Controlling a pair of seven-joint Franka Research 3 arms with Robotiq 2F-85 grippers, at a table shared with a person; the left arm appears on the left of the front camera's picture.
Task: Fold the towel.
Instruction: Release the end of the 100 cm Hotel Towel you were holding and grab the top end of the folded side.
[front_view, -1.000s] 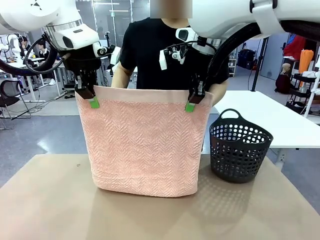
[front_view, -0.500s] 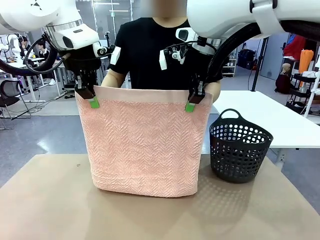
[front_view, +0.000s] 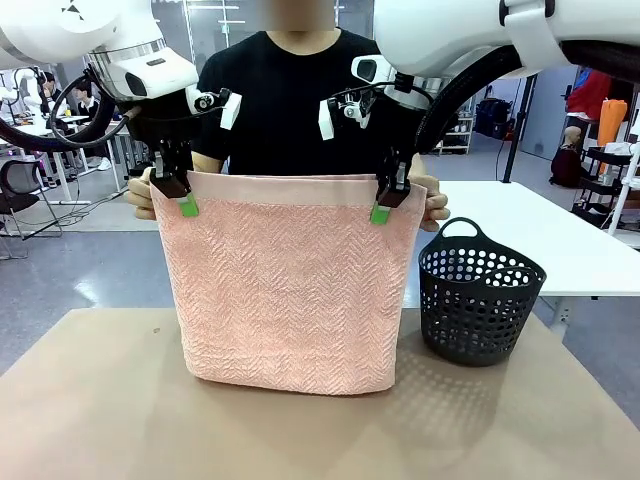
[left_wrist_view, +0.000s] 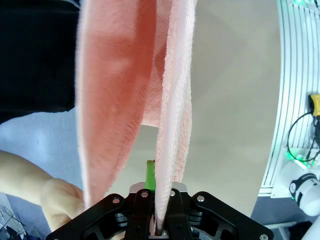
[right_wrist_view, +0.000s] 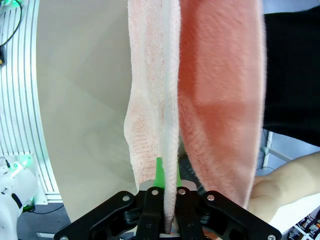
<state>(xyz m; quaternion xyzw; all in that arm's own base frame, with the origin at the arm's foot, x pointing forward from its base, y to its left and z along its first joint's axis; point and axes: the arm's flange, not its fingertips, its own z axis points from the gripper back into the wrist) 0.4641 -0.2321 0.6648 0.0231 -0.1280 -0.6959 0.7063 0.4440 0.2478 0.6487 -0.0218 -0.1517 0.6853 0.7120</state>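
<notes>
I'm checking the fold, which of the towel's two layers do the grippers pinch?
The towel layer nearest the robot: left gripper and right gripper clamp its top hem; the other layer hangs toward the person.

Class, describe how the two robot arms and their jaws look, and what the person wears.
The left arm and right arm have rounded glossy white shells, with black cables looping beside the wrists. Their jaws are black with bright green pads. The person wears a black short-sleeved T-shirt.
</notes>
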